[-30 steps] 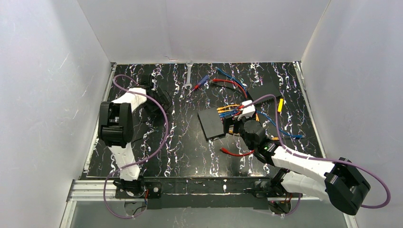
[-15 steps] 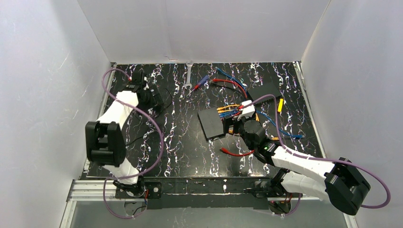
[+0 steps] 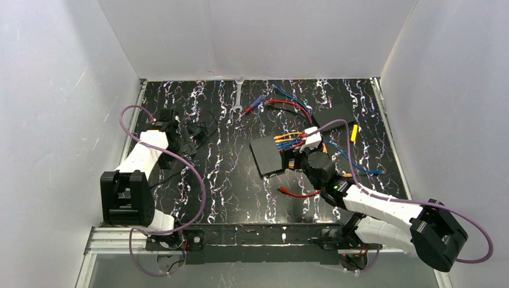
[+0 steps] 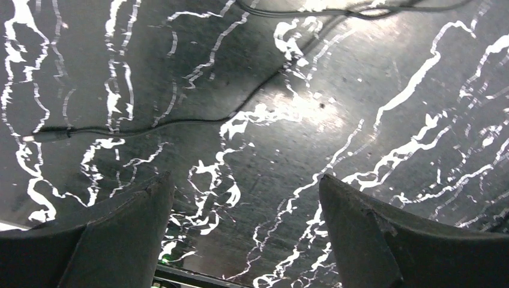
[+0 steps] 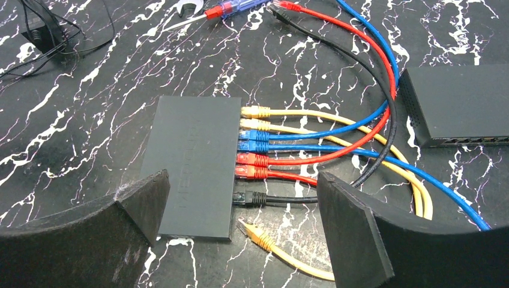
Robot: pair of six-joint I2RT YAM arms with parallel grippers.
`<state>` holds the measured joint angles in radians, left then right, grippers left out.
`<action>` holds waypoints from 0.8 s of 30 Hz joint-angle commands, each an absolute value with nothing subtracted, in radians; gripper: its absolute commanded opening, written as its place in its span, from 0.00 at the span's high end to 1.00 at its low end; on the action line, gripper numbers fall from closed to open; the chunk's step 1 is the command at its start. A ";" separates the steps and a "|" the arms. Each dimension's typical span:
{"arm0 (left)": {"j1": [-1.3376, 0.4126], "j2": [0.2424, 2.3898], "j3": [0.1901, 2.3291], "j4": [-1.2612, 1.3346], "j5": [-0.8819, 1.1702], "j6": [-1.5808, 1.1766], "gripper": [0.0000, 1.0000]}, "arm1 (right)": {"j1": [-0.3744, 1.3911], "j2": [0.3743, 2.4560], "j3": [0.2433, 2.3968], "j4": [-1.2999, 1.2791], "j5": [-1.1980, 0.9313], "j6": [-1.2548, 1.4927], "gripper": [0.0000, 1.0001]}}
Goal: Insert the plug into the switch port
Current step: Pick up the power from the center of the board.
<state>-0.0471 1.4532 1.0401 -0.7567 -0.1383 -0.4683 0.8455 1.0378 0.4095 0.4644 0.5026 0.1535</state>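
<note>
Right jaws: spread wide, holding nothing, poised over a loose yellow plug on yellow cable [image 5: 255, 231]. The plug lies on the black white-veined tabletop [image 5: 90, 138] just beside the near corner of the flat matte-black rectangular switch [image 5: 192, 162], whose socket edge carries yellow, blue, red and black plugs. Step, as judged: approach to grasp; the next move calls for lowering the left jaws and closing on the black cord's plug. Left jaws: likewise released, far left, above a thin black cord [image 4: 150, 127].
</note>
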 commanded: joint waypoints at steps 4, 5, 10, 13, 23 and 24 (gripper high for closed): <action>0.023 1.502 1.000 -0.709 -0.170 -0.380 0.11 | 0.843 1.035 0.454 0.476 0.492 0.141 0.00; 0.037 1.515 0.992 -0.691 -0.166 -0.361 0.10 | 0.844 1.036 0.455 0.474 0.489 0.141 0.00; 0.092 1.577 0.986 -0.661 -0.101 -0.337 0.10 | 0.844 1.043 0.460 0.470 0.480 0.139 0.00; 0.105 1.601 0.969 -0.654 -0.059 -0.348 0.10 | 0.844 1.040 0.462 0.467 0.478 0.138 0.00; 0.103 1.644 0.908 -0.688 0.150 -0.454 0.13 | 0.844 1.034 0.462 0.465 0.472 0.137 0.00; 0.102 1.640 0.896 -0.682 0.182 -0.464 0.13 | 0.844 1.034 0.462 0.465 0.472 0.137 0.00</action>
